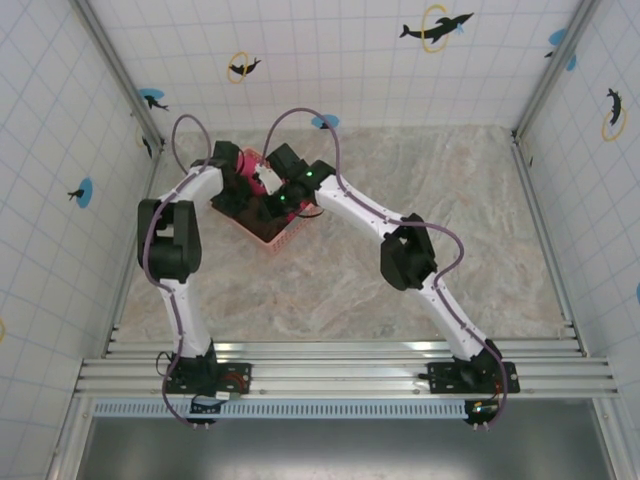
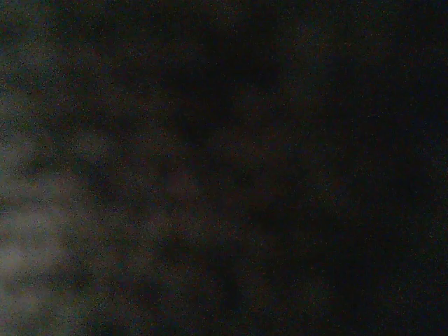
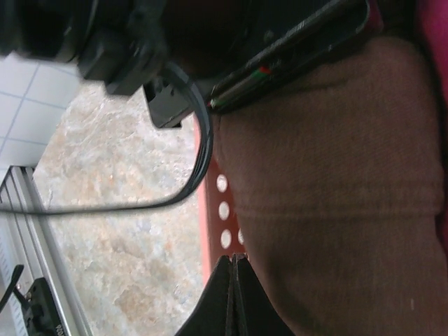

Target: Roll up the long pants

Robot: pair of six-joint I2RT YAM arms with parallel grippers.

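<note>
Right gripper (image 3: 234, 262) fingers are noted pressed together. The long pants (image 3: 336, 196) are bunched just beside the tips, against the pink basket (image 3: 222, 210) wall. Left gripper (image 1: 238, 192): grip cannot be told.

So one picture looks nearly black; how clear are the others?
Left wrist view: almost black and grainy, a faint grey smear at left, nothing recognisable. Right wrist view: bright, the brown pants close and slightly soft. Top external view: evenly lit and sharp.
</note>
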